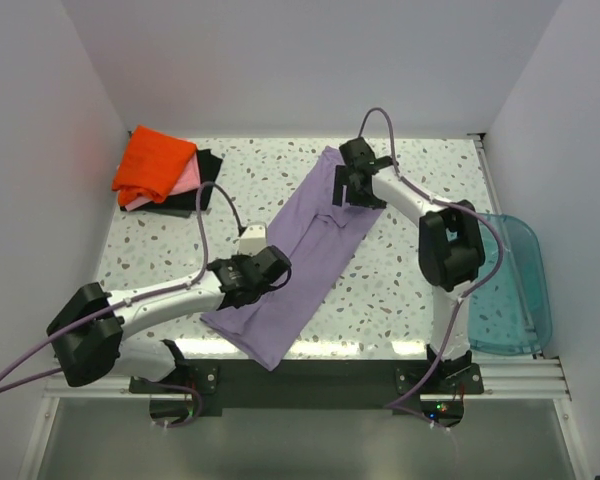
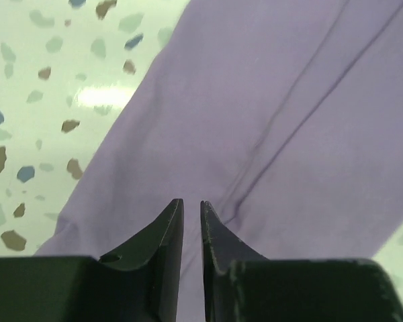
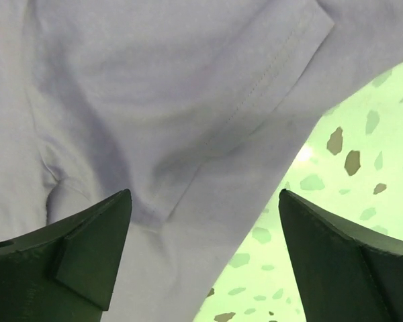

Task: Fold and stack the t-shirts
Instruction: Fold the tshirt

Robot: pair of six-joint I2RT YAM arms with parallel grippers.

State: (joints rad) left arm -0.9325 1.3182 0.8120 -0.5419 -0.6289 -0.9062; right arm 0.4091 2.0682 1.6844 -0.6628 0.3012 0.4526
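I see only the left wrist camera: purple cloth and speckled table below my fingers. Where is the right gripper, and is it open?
Observer: The right gripper hangs wide open above the far end of the lavender shirt.
Operator: Are other shirts folded somewhere?
Observer: Yes, an orange shirt lies on a pink shirt and a black shirt, at the far left corner of the table.
Operator: Is anything on the right side?
Observer: A teal bin sits just past the table's right edge.
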